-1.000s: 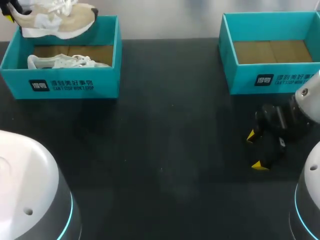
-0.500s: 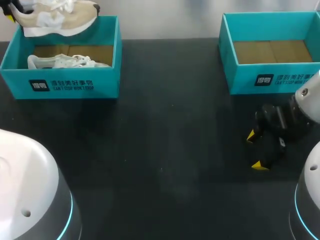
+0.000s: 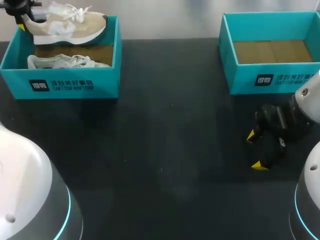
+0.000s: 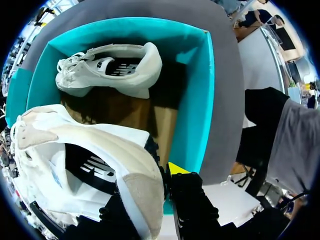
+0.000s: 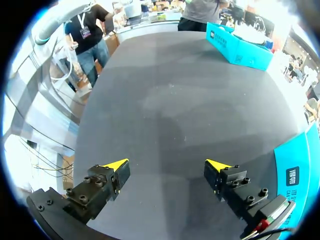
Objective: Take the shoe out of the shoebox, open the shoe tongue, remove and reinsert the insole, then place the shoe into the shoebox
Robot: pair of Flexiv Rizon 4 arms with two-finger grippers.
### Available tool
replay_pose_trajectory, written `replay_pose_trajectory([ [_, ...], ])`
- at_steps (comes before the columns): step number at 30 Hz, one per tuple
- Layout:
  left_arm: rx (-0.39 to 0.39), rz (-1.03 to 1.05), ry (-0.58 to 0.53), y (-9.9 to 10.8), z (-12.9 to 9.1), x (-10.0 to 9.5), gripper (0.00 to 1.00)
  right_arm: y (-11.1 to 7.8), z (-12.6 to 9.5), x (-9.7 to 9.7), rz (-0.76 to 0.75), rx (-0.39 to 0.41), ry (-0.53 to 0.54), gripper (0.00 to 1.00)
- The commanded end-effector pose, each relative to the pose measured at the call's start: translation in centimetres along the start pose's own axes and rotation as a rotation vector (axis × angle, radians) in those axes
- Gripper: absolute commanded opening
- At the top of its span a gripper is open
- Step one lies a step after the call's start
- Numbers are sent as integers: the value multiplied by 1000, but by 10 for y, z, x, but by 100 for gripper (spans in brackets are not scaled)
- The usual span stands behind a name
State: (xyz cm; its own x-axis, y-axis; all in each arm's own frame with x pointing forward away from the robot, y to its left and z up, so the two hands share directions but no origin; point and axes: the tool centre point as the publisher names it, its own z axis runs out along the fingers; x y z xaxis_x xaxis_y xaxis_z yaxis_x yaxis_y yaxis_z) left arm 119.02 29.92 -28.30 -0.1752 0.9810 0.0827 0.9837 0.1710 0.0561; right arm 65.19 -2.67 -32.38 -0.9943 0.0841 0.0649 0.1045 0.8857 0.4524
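Gripping the heel of the tan shoe [image 3: 67,25], suede and white mesh with white laces, the left gripper [image 3: 22,22] holds it over the left box [image 3: 60,82] at ten o'clock on the matte black table [image 3: 165,150]. Inside lies a white shoe [image 3: 65,61]. The right gripper [image 3: 254,151], fingers spread on nothing, hangs at four o'clock. The right box [image 3: 270,80] sits at two o'clock. Two shoes, two teal cardboard boxes.

Dark table [image 3: 165,150]: teal shoebox [image 3: 60,82] far left, second teal shoebox [image 3: 270,80] far right.
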Motion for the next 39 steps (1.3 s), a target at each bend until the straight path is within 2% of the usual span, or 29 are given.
replay_pose_trajectory([
  [1,8,11,18,3,3,-2,0,1,1,0,1,3,-1,100],
  [5,-17,18,48,1,6,1,0,1,1,0,1,3,-1,100],
  [13,-19,8,88,0,18,6,0,1,1,0,1,3,-1,100],
  [20,-23,21,108,-10,29,2,0,1,1,0,1,3,-1,100],
  [29,-13,14,118,-9,37,-3,0,1,1,0,1,3,-1,100],
  [39,2,-25,131,12,52,-13,0,1,1,0,1,3,-1,100],
])
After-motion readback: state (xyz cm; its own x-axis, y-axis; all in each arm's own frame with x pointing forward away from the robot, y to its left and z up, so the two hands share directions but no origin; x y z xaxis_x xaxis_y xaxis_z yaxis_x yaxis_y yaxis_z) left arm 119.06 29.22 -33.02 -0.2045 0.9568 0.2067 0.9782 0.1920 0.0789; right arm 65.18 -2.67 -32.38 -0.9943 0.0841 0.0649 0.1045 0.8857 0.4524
